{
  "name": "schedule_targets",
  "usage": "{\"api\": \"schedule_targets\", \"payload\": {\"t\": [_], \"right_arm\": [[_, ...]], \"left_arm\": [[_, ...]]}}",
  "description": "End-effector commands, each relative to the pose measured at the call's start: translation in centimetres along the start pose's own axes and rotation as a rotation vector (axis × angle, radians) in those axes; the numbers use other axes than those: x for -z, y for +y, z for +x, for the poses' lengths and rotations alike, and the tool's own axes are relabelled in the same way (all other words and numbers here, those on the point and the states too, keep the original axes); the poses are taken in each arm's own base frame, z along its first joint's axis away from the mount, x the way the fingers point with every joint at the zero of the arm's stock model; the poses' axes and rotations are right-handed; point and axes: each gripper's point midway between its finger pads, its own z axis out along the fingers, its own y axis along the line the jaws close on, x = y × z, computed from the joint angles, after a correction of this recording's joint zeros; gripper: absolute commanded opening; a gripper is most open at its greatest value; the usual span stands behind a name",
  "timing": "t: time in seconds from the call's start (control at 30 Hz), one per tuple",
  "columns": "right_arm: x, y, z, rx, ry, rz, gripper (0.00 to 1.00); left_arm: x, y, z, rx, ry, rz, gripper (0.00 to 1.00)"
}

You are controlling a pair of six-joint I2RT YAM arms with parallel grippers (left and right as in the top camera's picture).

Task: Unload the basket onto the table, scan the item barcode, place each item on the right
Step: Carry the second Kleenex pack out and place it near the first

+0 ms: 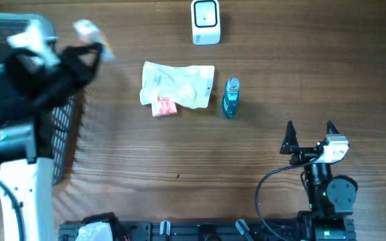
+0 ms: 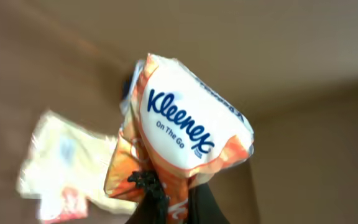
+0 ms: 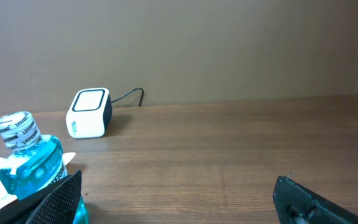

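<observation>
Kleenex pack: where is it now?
In the overhead view the left gripper holds the Kleenex pack, off the table at its left side, by the basket and left of the white bag.

The tissue pack point(image 2: 185, 124) is a small soft packet in clear wrap with orange ends. A white oval label on it reads "Kleenex On The Go" in blue. It is off the table, tilted with the label facing the left wrist camera. The left gripper point(image 2: 174, 202) clamps its lower end. From overhead it is only a pale blur at the far left. The scanner point(image 1: 206, 21) is a small white box with a dark-framed face. It stands upright at the table's far edge, well apart from the pack, with a black cable point(image 3: 129, 96) trailing behind it.
</observation>
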Motion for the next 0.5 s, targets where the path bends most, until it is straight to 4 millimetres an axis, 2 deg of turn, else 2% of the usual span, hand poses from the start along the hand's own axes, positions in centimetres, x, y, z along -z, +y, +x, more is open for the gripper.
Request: {"api": "schedule_targets", "payload": {"t": [0.0, 0.07, 0.13, 0.2, 0.27, 0.37, 0.43, 0.47], "right_arm": [[0.0, 0.2, -0.1, -0.014, -0.004, -0.012, 1.00], [0.0, 0.2, -0.1, -0.014, -0.004, -0.012, 1.00], [0.0, 0.2, -0.1, -0.014, -0.004, -0.012, 1.00], [0.0, 0.2, -0.1, -0.014, -0.004, -0.012, 1.00], [0.0, 0.2, -0.1, -0.014, -0.004, -0.012, 1.00], [0.0, 0.2, -0.1, -0.014, -0.004, -0.012, 1.00], [0.0, 0.2, -0.1, -0.014, -0.004, -0.012, 1.00], [0.0, 0.2, -0.1, -0.014, -0.004, -0.012, 1.00]], "left_arm": [[-5.2, 1.5, 5.3, -0.004, 0.155, -0.168, 0.04], [-8.0, 2.0, 8.7, -0.027, 0.264, -0.218, 0.04], [-11.7, 2.8, 13.1, -0.055, 0.396, -0.262, 0.04], [-13.8, 4.2, 15.7, -0.072, 0.467, -0.314, 0.04], [-16.4, 7.0, 19.0, -0.083, 0.550, -0.409, 0.04], [-18.1, 9.3, 21.6, -0.005, 0.603, -0.485, 0.06], [-18.9, 10.3, 22.6, -0.001, 0.628, -0.506, 0.17], [-19.3, 10.5, 22.8, -0.002, 0.627, -0.504, 0.19]]}}
